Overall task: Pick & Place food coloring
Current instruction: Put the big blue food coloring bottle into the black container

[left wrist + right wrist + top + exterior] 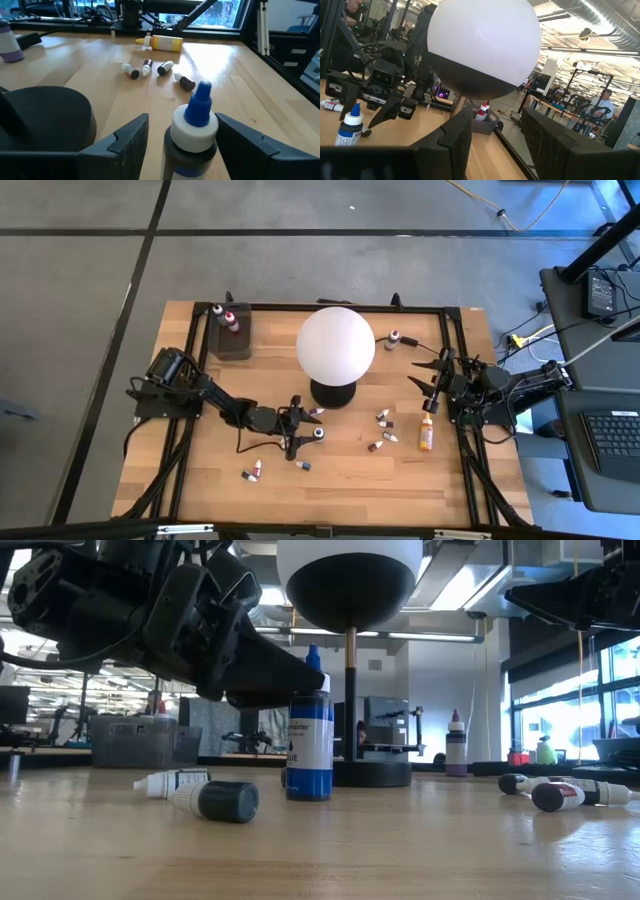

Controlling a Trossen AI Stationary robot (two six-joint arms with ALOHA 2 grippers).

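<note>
A blue food coloring bottle with a white collar and a blue tip stands upright on its base on the wooden table, near the middle. My left gripper comes at it level from the table's left, open, one finger on each side of it. A gap shows beside one finger. My right gripper waits open at the table's right edge, raised, with nothing between its fingers. Other small food coloring bottles lie scattered about. My left gripper has one finger right beside the blue bottle's white collar; whether it touches, I cannot tell. The other finger stands apart from the bottle. The bottle stays upright on the table.
A white globe lamp on a black base stands just beyond the bottle. A dark tray at the far left holds two bottles. An orange bottle lies at the right. Small bottles lie near the front and beside the gripper.
</note>
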